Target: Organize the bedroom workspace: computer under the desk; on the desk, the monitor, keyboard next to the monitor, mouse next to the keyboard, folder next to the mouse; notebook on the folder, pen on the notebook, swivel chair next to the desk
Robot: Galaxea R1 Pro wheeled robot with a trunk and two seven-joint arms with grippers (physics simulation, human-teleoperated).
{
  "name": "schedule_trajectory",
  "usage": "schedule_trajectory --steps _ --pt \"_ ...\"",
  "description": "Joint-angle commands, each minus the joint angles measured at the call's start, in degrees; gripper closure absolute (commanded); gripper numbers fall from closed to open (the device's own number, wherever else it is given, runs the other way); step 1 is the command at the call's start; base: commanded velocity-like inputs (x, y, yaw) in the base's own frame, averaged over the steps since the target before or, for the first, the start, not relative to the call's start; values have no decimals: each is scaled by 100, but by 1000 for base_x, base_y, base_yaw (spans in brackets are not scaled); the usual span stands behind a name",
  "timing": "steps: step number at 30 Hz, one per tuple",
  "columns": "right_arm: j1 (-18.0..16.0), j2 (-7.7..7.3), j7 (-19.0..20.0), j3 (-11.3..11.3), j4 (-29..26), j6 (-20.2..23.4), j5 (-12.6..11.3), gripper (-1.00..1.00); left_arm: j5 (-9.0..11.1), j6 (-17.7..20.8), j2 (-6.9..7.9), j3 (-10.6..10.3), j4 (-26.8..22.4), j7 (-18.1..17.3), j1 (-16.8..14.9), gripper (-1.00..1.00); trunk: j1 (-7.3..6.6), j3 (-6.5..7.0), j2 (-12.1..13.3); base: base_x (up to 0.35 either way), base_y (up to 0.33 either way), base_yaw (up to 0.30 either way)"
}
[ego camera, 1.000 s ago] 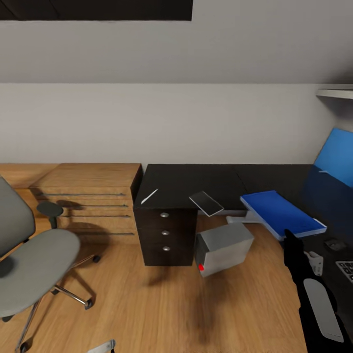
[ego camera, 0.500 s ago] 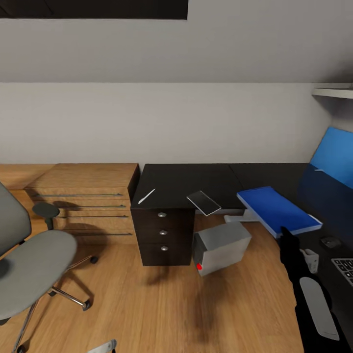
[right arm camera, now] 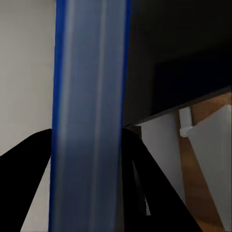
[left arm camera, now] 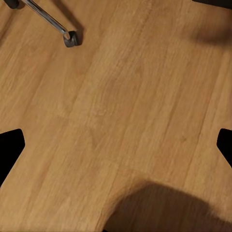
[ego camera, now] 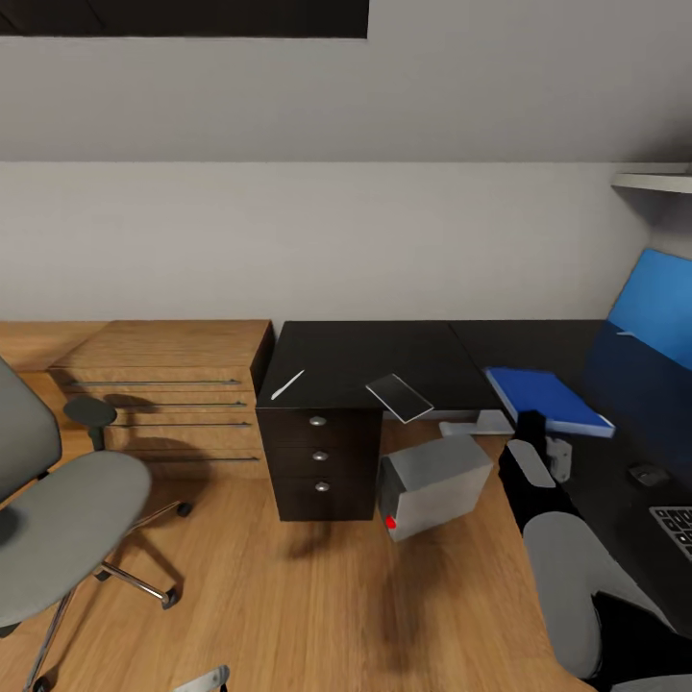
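The blue folder [ego camera: 548,399] hangs flat over the black desk [ego camera: 365,356] near its inner corner. My right gripper [ego camera: 538,430] is shut on its near edge. In the right wrist view the folder edge [right arm camera: 89,96] runs between the two black fingers [right arm camera: 26,183]. The pen [ego camera: 288,384] and the notebook [ego camera: 401,397] lie on the desk's left wing. The computer [ego camera: 432,485] stands on the floor beside the drawer unit. The mouse [ego camera: 647,473] and keyboard [ego camera: 676,527] lie at the right. The swivel chair [ego camera: 67,519] stands at the left. My left gripper [left arm camera: 116,150] is open over bare floor. A tilted blue panel [ego camera: 658,303] may be the monitor; I cannot tell.
A light wooden dresser [ego camera: 163,384] stands against the wall between the chair and the desk. A white shelf [ego camera: 654,181] juts out at the upper right. A chair caster [left arm camera: 71,38] rolls on the wooden floor [ego camera: 288,596] near my left gripper.
My right arm has reached forward and carried the folder farther back over the desk. The view shifted slightly to the right at first. Chair, pen, notebook and computer have not moved.
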Motion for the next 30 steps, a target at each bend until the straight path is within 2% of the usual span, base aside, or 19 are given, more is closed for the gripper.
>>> schedule_trajectory --steps 1,8,14,30 --pt "-19 3 -6 5 39 -60 -18 100 41 -18 1 -49 2 36 -3 -100 0 -5 -3 0 0 0" --pt "-53 78 151 -15 203 -179 2 100 50 -18 5 -49 2 36 -3 -100 0 -5 -3 0 0 0" --pt "-26 80 881 -16 229 -217 10 100 48 -18 4 -55 2 36 -3 -100 0 -5 -3 2 0 0" --pt "5 5 970 -14 516 -216 26 100 41 6 -5 -57 5 35 -3 -100 0 -5 -3 239 -120 0"
